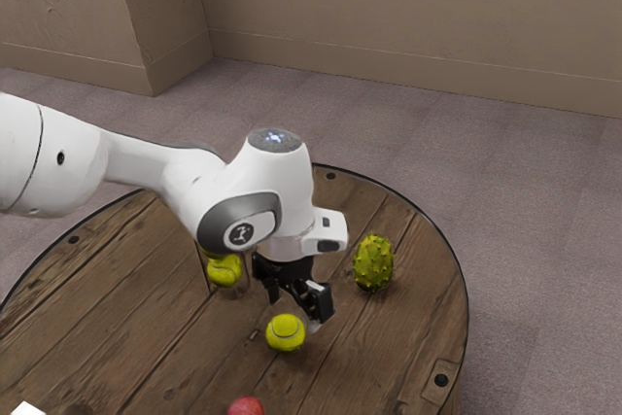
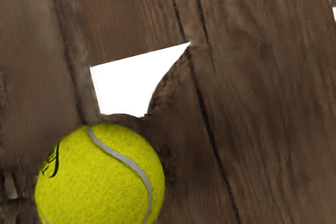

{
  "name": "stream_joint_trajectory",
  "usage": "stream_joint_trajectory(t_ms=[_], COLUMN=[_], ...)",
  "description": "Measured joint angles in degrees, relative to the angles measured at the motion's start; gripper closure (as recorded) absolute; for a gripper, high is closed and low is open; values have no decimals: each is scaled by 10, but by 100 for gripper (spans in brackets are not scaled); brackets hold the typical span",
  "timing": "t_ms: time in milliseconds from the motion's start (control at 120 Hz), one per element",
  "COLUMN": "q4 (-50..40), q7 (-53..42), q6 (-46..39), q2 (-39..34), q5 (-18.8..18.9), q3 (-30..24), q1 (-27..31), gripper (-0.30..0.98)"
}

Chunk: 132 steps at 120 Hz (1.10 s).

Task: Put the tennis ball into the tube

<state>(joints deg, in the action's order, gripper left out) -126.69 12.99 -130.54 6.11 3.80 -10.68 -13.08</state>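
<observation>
Your black claw (image 1: 294, 308) stands wide, near the yellow-green felt tennis ball (image 1: 286, 332), seam curving; clear tube (image 1: 233, 290) beyond claw seems upright, top hidden by white arm (image 1: 219, 206).

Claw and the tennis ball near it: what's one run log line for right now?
claw: open, near ball | ball: on table, not held | spiky fruit: on table, clear of claw | next: probably grip ball

Tennis ball (image 1: 286, 333) on table (image 1: 160, 337), 2nd ball (image 1: 224, 270) in tube (image 1: 245, 286)
</observation>
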Motion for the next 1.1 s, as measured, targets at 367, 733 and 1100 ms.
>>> stream_joint_trajectory(t_ms=[367, 733, 1100], q4=[-6, -29, -30], q7=[86, 133, 176], q6=[-75, -105, -92], q2=[70, 81, 38], q5=[31, 29, 37], q3=[23, 23, 22], q1=[15, 15, 15], gripper=[0, 24, 50])
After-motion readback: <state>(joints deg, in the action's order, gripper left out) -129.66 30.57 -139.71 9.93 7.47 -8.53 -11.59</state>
